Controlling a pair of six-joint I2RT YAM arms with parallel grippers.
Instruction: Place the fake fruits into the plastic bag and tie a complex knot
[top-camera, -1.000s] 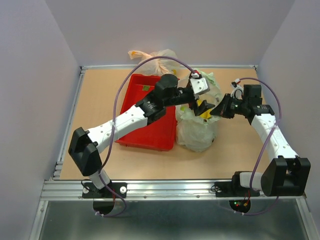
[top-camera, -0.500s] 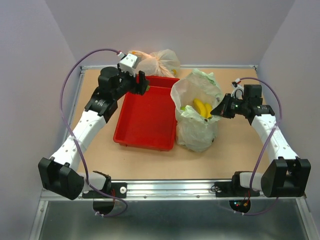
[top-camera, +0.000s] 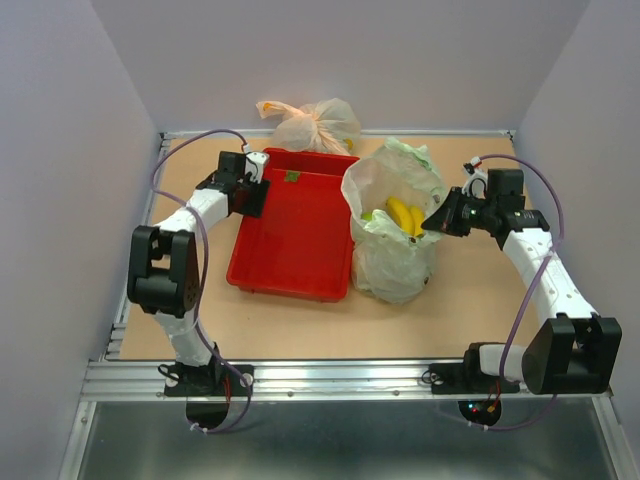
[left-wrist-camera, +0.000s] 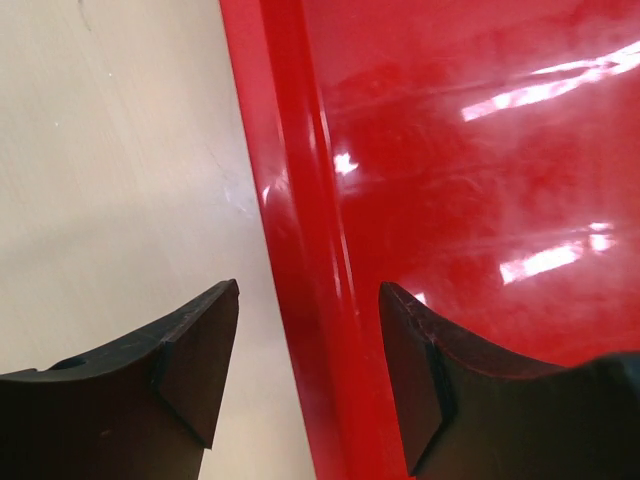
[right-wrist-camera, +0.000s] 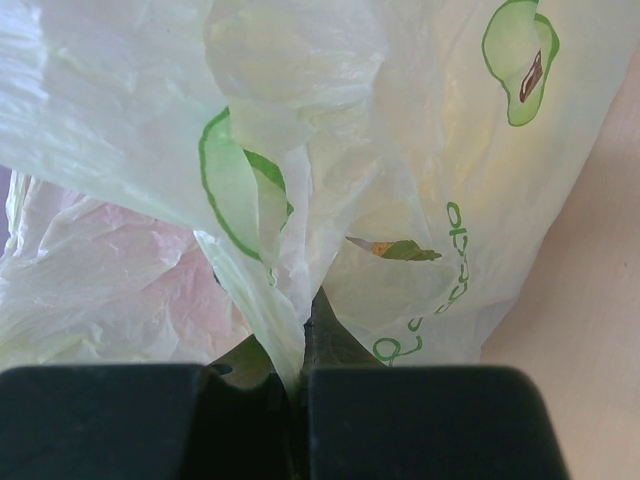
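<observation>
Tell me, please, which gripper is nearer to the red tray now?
Left. The left gripper hangs over the left rim of the red tray, a finger to either side. The right gripper is past the tray's right edge, shut on the plastic bag.

White-and-black arms (top-camera: 545, 275), seemingly purple cables (top-camera: 512, 158)

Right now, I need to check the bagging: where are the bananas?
In the top view, the bananas lie inside the open plastic bag, just right of the red tray.
</observation>
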